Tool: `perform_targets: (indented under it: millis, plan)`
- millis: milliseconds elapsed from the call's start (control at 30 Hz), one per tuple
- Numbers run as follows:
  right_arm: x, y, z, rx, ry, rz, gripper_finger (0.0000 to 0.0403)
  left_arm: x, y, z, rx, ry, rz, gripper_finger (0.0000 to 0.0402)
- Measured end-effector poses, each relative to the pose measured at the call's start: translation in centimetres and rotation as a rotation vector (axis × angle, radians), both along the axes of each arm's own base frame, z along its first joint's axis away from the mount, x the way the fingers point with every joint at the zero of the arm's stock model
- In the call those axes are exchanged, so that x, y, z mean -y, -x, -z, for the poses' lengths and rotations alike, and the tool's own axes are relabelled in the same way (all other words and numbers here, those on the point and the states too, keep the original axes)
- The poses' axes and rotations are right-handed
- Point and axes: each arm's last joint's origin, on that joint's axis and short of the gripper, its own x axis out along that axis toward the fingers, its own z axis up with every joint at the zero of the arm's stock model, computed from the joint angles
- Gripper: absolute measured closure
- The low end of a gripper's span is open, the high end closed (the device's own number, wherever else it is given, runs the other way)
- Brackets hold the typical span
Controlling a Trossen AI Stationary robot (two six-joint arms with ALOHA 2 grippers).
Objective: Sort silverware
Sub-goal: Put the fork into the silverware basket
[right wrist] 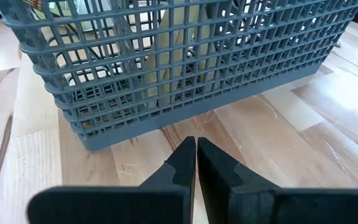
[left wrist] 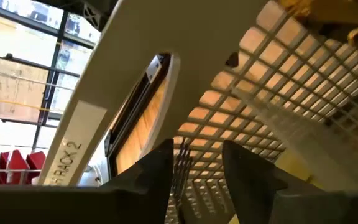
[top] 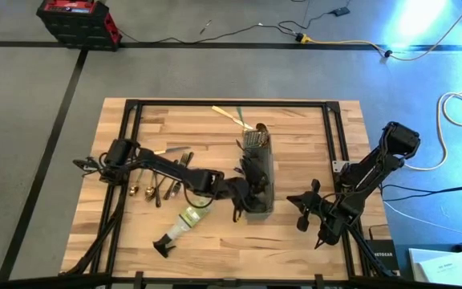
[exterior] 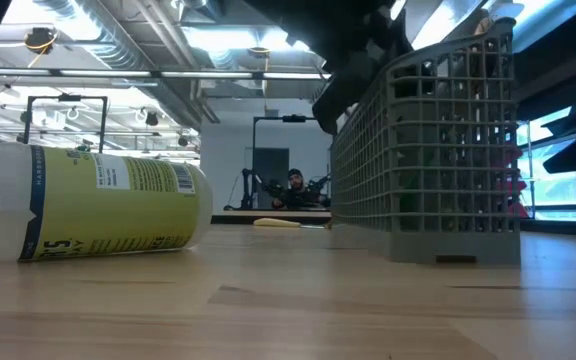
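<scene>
Currently we see the left gripper (top: 243,193) partly open inside the caddy (top: 261,172) at center; grip unclear. Snagging mesh could tip it. Right gripper (right wrist: 196,163) closed at 4 o'clock.

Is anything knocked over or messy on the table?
Yes. The spray bottle lies on its side on the table instead of standing, just left of the grey caddy. Some silverware is loose on the wood, and one piece lies apart near the far edge.

left tool (top: 243,191) tips hidden by caddy (top: 261,172), bottle (exterior: 83,203) cut off
</scene>
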Motion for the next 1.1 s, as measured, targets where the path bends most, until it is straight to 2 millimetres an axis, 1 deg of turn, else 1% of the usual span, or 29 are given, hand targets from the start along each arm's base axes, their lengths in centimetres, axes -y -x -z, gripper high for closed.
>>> perform_targets:
  millis: [100, 200, 300, 433, 767, 1100]
  plan:
    - [0.0, 0.0, 0.0, -0.004, -0.004, -0.001, 0.0403, -0.3, -0.1, -0.1, 0.009, -0.007, -0.02, 0.0278]
    - [0.0, 0.0, 0.0, -0.004, -0.004, -0.002, 0.0403, -0.5, -0.1, -0.1, 0.013, -0.059, -0.046, 0.0278]
    - [0.0, 0.0, 0.0, -0.004, -0.004, -0.002, 0.0403, -1.2, -0.2, -0.1, 0.005, -0.086, -0.074, 0.0284]
    - [0.0, 0.0, 0.0, -0.004, -0.004, -0.001, 0.0403, -1.8, -0.3, -0.1, 0.006, -0.079, -0.096, 0.0305]
    - [0.0, 0.0, 0.0, -0.004, -0.004, -0.001, 0.0403, -1.6, -0.1, 0.2, -0.029, -0.085, -0.071, 0.0374]
    - [0.0, 0.0, 0.0, -0.003, -0.004, -0.001, 0.0403, -1.6, -0.2, 0.1, -0.024, -0.079, -0.058, 0.04]
